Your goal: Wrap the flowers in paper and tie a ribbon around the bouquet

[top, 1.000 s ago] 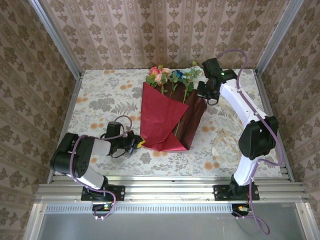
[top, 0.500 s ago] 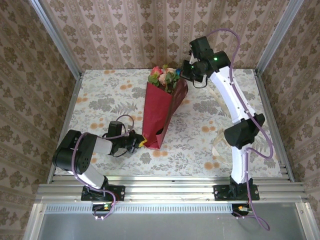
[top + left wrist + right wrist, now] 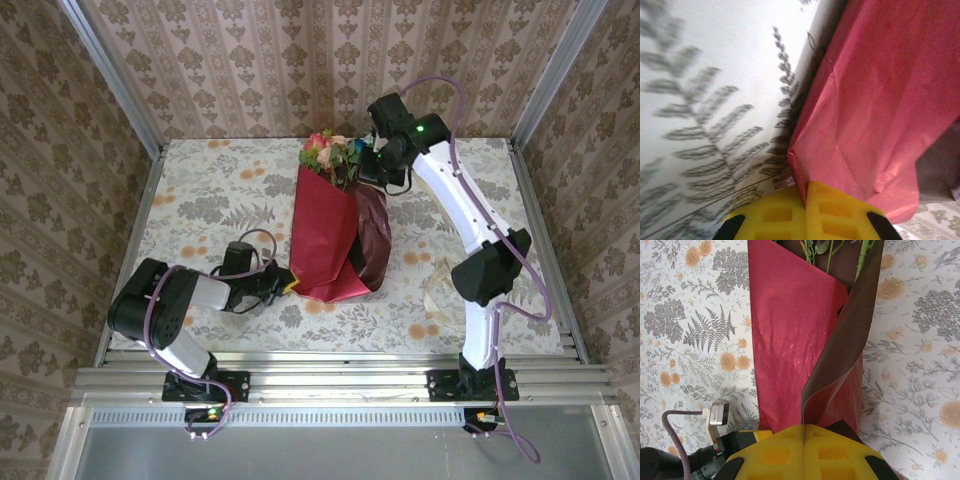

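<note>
Top external: finds the paper [image 3: 325, 235] mid-table, folded around the flowers [image 3: 332, 152]. Finds the left gripper [image 3: 289, 285] pinched shut on its near corner, the right gripper [image 3: 372, 172] clamped on its maroon far edge. Leaves open tablecloth [image 3: 200, 200] on the left, with the ribbon [image 3: 437, 297] near the right arm.

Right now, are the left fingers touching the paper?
Touching. In the left wrist view, a red corner of the paper runs into the seam between the shut left fingers, pinched there.
</note>
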